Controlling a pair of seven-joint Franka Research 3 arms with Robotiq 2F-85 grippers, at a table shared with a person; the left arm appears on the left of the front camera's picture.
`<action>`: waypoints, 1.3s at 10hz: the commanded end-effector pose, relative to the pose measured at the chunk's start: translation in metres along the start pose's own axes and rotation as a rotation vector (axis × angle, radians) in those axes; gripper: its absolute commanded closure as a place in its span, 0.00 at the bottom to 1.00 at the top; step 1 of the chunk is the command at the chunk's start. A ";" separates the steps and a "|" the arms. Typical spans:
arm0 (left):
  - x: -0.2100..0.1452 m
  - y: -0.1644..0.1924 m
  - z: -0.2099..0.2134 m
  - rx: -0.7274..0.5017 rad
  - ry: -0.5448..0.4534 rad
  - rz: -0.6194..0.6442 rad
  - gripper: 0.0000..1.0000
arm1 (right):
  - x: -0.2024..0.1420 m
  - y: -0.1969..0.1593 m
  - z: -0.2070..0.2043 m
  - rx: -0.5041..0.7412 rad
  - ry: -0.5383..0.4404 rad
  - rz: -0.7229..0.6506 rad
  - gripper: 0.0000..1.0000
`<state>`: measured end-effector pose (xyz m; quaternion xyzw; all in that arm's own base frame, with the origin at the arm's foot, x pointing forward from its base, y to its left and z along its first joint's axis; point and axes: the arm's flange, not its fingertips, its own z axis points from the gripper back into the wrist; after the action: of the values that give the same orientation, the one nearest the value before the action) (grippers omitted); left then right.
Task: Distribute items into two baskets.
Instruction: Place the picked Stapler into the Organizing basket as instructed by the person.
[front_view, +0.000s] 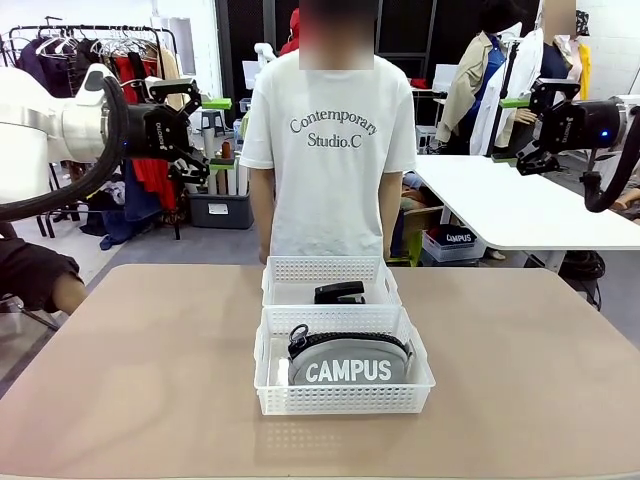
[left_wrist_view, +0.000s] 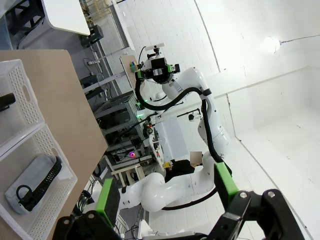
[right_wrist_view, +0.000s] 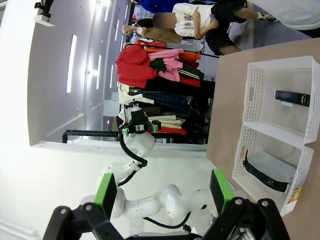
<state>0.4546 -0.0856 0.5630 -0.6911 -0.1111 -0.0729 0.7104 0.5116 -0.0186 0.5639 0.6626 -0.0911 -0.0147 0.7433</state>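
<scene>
Behind, person (front_view: 330, 150) at table (front_view: 150, 360), clothes rack (front_view: 100, 50) beyond

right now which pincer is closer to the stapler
Neither clearly. The left pincer hangs high to the left of the stapler, the right pincer high to its right, both open.

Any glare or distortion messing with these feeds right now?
Front view: even light, pouch lettering sharp, soft shadow under the near basket. Left wrist view: rolled, a bright lamp flares on the white wall. Right wrist view: rolled, strip lights blow out the upper left.
</scene>
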 end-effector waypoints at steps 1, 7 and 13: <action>-0.001 -0.003 0.000 -0.014 -0.002 0.005 0.00 | -0.001 0.002 0.001 0.009 0.007 0.001 0.00; -0.001 -0.003 0.000 -0.014 -0.002 0.005 0.00 | -0.001 0.002 0.001 0.009 0.007 0.001 0.00; -0.001 -0.003 0.000 -0.014 -0.002 0.005 0.00 | -0.001 0.002 0.001 0.009 0.007 0.001 0.00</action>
<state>0.4546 -0.0856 0.5630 -0.6911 -0.1111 -0.0729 0.7104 0.5116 -0.0186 0.5639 0.6626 -0.0910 -0.0147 0.7433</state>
